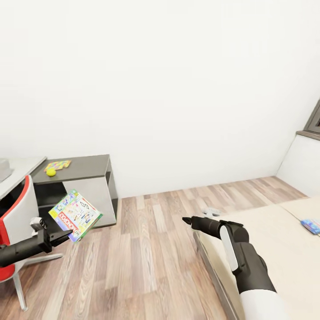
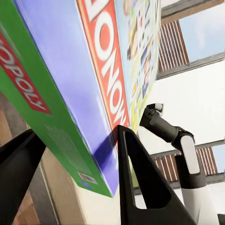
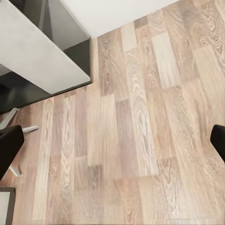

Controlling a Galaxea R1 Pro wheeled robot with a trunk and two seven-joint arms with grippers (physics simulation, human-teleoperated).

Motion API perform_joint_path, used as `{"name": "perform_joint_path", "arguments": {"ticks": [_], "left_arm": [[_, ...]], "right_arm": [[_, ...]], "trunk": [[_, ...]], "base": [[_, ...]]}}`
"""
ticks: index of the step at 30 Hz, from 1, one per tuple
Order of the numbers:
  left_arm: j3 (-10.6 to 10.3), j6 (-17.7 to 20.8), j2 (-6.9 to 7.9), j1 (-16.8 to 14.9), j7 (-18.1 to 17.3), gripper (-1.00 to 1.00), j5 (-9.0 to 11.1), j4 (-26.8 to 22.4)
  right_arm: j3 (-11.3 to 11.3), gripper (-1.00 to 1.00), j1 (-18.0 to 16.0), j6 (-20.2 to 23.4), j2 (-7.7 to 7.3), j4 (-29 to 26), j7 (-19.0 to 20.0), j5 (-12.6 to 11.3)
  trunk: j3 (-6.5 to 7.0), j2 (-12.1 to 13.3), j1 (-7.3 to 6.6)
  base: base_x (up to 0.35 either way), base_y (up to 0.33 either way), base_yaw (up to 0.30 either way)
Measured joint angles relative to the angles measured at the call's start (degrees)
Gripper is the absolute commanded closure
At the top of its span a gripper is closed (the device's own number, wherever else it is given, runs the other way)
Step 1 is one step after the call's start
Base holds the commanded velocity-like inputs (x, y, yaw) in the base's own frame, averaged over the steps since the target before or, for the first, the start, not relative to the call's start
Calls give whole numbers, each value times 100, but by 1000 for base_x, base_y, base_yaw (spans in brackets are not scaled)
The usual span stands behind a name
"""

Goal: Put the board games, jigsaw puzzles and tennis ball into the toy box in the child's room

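My left gripper (image 1: 60,234) is shut on the lower corner of the green-white Monopoly board game (image 1: 75,214), held tilted above the floor. Up close, the box (image 2: 93,70) sits between the two dark fingers (image 2: 140,187). On the dark grey table (image 1: 86,165) lie a bright jigsaw puzzle (image 1: 58,165) and the tennis ball (image 1: 51,172). A blue board game (image 1: 311,226) lies on the bed (image 1: 275,249) at the right. My right gripper (image 1: 186,220) hangs open and empty over the floor by the bed's corner (image 3: 112,145). A light-grey corner at the left edge looks like the toy box (image 1: 3,169).
A red-and-white chair (image 1: 18,218) stands close to my left arm, in front of a pale desk top (image 1: 24,166). Wood-plank floor (image 1: 146,249) lies open between table and bed. A small grey part of my right arm shows near the bed's corner. A window frame (image 1: 314,122) shows at the right.
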Motion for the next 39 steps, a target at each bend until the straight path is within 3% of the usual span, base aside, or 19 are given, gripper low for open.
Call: {"name": "perform_joint_path", "arguments": {"ticks": [27,39], "left_arm": [[-3,0,0,0,1,100,2,1],[22,8,-46,9,0,100,22,10]], "right_arm": [[0,-100,0,1,1,0,0,1],[4,-100,9,-139,35,11,1,15]], "trunk": [[0,0,0],[17,39,-22]], "base": [[317,42,291],[247,0,43]]}}
